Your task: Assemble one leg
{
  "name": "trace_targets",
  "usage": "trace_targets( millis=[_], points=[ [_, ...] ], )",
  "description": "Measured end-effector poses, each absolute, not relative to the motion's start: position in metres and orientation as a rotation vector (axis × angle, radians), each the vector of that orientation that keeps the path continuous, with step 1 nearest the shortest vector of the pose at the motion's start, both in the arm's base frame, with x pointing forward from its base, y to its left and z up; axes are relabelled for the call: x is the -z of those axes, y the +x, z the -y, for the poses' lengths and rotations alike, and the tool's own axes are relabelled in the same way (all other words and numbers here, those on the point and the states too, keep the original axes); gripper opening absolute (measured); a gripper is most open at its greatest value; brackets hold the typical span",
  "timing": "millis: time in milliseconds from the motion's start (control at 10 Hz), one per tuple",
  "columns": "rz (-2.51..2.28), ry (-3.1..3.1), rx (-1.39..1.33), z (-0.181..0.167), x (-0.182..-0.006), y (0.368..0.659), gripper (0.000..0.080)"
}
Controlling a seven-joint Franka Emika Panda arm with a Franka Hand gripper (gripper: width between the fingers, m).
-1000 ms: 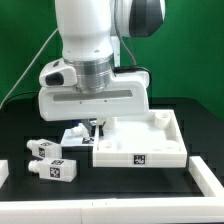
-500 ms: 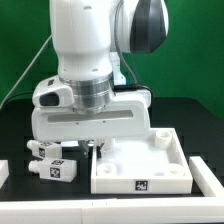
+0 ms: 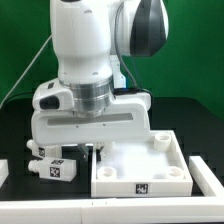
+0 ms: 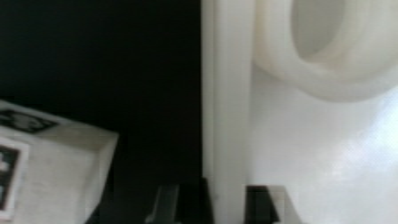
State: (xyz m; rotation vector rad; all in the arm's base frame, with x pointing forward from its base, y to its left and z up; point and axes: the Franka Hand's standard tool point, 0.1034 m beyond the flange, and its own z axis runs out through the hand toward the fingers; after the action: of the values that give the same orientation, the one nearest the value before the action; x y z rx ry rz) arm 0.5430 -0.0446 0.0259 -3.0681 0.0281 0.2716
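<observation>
My gripper (image 3: 95, 150) is low at the left wall of the large flat white tray-like piece (image 3: 140, 182). In the wrist view my gripper (image 4: 221, 205) has one dark finger (image 4: 178, 205) outside that wall (image 4: 224, 110) and the other inside, shut on it. A round corner socket (image 4: 329, 50) shows just inside the wall. Two white legs with black-and-white tags lie on the black table to the exterior view's left, one nearer (image 3: 56, 168) and one behind it (image 3: 38, 151). One tagged leg (image 4: 39, 160) lies close outside the wall in the wrist view.
A white block (image 3: 3, 172) sits at the exterior view's left edge and another (image 3: 210, 172) at its right edge. A white strip (image 3: 110, 208) runs along the table's front. A green backdrop stands behind, with cables hanging at the left.
The arm has come down and forward, and the tray-like piece has been carried down and toward the front of the table with it. One leg seen beside the tray is now hidden behind the hand.
</observation>
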Motion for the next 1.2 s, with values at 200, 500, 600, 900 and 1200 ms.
trace_targets(
  millis=[200, 500, 600, 900, 1200],
  points=[
    [0.020, -3.072, -0.223, 0.045, -0.022, 0.571, 0.0051],
    [0.031, -3.057, -0.230, 0.030, -0.012, 0.576, 0.0051],
    [-0.004, -3.041, -0.229, 0.021, -0.010, 0.576, 0.0051],
    [-0.033, -3.051, -0.216, 0.021, -0.009, 0.577, 0.0127],
    [-0.033, -3.051, -0.216, 0.021, -0.009, 0.577, 0.0444]
  ],
)
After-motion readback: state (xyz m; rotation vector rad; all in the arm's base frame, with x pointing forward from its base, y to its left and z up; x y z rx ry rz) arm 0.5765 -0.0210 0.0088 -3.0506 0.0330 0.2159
